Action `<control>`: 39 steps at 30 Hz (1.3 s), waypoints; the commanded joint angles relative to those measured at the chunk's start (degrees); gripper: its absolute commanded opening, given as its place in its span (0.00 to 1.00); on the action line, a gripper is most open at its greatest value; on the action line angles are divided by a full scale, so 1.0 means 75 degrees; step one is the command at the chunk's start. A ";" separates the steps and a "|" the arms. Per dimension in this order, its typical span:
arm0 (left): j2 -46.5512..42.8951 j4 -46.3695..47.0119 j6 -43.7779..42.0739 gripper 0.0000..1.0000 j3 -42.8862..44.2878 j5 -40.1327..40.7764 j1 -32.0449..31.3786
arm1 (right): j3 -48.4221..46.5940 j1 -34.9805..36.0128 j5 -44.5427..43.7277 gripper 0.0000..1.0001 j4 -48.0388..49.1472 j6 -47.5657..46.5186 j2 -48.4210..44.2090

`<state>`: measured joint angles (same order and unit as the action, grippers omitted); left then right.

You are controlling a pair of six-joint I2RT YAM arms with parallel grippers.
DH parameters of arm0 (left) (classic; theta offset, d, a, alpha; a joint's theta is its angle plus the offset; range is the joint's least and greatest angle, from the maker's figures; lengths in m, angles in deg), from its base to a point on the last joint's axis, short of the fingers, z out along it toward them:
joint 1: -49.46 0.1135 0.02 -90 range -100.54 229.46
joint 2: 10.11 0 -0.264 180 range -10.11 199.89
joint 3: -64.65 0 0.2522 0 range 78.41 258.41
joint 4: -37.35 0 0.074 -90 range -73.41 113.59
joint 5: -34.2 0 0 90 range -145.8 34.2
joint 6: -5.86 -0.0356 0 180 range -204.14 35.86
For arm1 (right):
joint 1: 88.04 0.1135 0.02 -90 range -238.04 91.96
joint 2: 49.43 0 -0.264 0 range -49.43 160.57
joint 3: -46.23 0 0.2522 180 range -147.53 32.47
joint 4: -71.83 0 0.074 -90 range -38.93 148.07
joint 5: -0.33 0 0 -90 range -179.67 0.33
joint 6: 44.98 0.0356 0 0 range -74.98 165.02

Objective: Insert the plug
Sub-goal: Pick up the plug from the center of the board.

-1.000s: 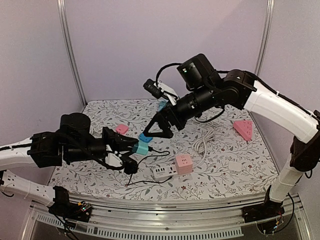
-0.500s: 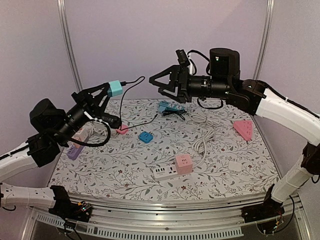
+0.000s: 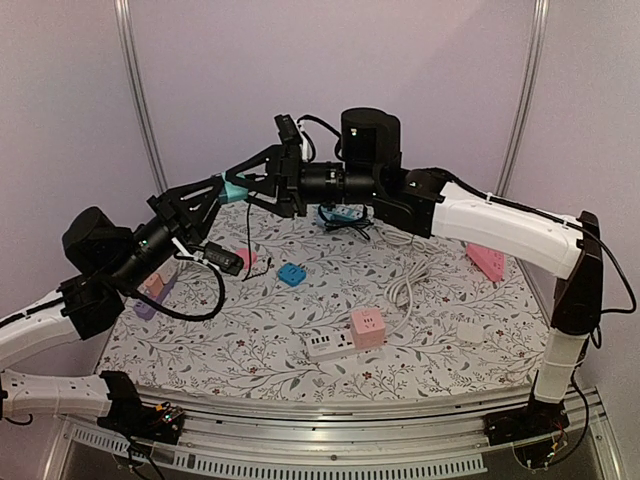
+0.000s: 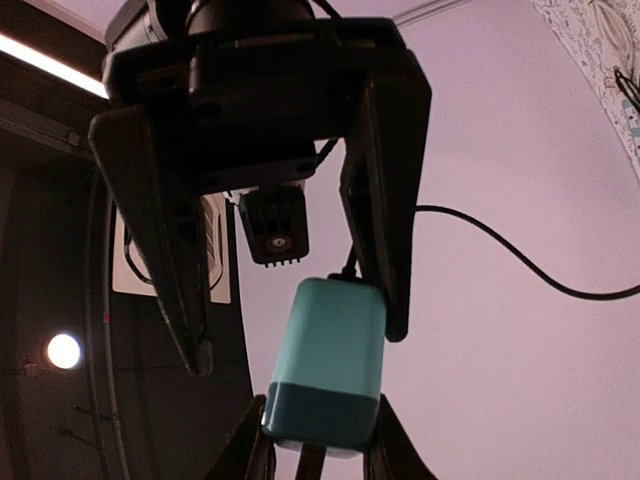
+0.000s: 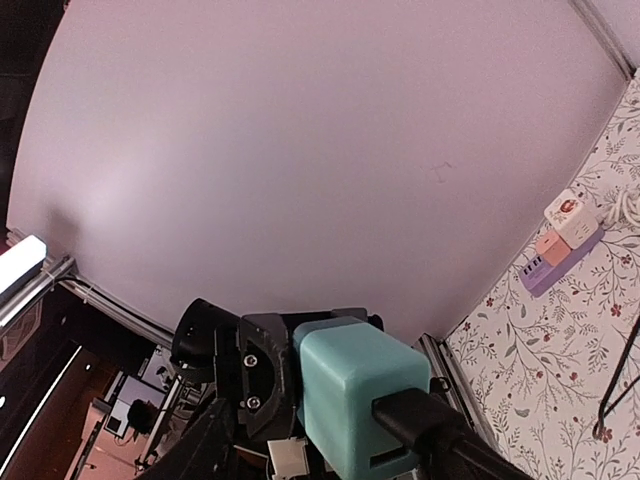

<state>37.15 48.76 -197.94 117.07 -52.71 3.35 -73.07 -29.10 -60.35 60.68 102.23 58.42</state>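
Observation:
The teal plug (image 3: 233, 191), a block with a black cord running from it, hangs high above the table's back left. My left gripper (image 3: 222, 192) is shut on its darker base (image 4: 325, 405). My right gripper (image 3: 247, 181) faces it from the right and straddles the block's cord end. Its fingers (image 4: 385, 200) are open: one rests against the block's side, the other stands clear of it. In the right wrist view the teal plug (image 5: 365, 400) fills the space between my jaws, with the black cord connector (image 5: 420, 425) pointing at the camera.
On the floral table lie a white power strip (image 3: 328, 345) with a pink cube (image 3: 368, 326), a blue adapter (image 3: 291, 274), a pink triangular socket (image 3: 487, 258), a coiled white cable (image 3: 405, 285), a purple strip (image 3: 150, 292) and a teal socket (image 3: 345, 213).
Both arms have risen from the table. The left one lifted the teal plug up and back. The right gripper swung left onto the plug and its jaws have narrowed.

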 commanded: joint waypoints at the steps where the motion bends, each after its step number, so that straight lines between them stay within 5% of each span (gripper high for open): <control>1: -0.0056 0.0221 -0.0284 0.00 -0.0184 -0.0203 0.0089 | -0.0279 -0.0043 0.0173 0.55 0.0567 0.0201 0.0303; 5: -0.0079 0.0295 -0.0249 0.00 -0.0207 -0.0267 0.0089 | -0.0287 -0.0124 0.0341 0.51 0.0899 0.0498 0.0565; 11: -0.0079 0.0238 -0.0163 0.00 -0.0261 -0.0201 0.0089 | -0.0480 -0.0191 0.0749 0.26 0.1344 0.0807 0.0819; 14: -0.0073 0.0197 -0.0123 0.00 -0.0256 -0.0170 0.0089 | -0.0496 -0.0194 0.1014 0.00 0.1461 0.0860 0.0879; 19: -0.0146 -0.0151 0.0004 0.01 -0.0265 -0.0024 0.0089 | -0.0436 -0.0198 0.1620 0.00 0.1483 0.0510 0.0739; 20: -0.0201 -0.0534 0.0111 0.26 -0.0226 0.0074 0.0089 | -0.0436 -0.0203 0.1818 0.00 0.1454 0.0392 0.0717; 22: -0.0373 -0.1897 0.0585 0.92 0.0015 0.0465 0.0083 | -0.0436 -0.0286 0.2215 0.00 0.1115 -0.0075 0.0693; 24: -0.0682 -0.4809 0.1510 0.99 0.0569 0.0753 0.0089 | -0.0515 -0.0421 0.2476 0.00 0.0112 -0.0811 0.0690; 28: -0.0899 -0.8305 0.4501 0.99 0.1430 0.0737 0.0095 | -0.1350 -0.0542 0.1228 0.00 -0.4495 -0.5135 0.0727; 31: -0.0991 -0.9402 0.6306 1.00 0.1381 0.0618 0.0126 | -0.1456 -0.0541 0.0054 0.00 -0.5930 -0.8149 0.0809; 39: -0.1401 -0.9577 0.8704 1.00 0.0473 0.0030 0.0603 | 0.0047 -0.0430 -0.0973 0.00 -0.6263 -1.2665 0.0711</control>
<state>28.04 -18.35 -145.51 124.04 -50.39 5.76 -76.43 -32.90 -61.16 20.55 31.37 63.54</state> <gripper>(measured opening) 0.995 0.256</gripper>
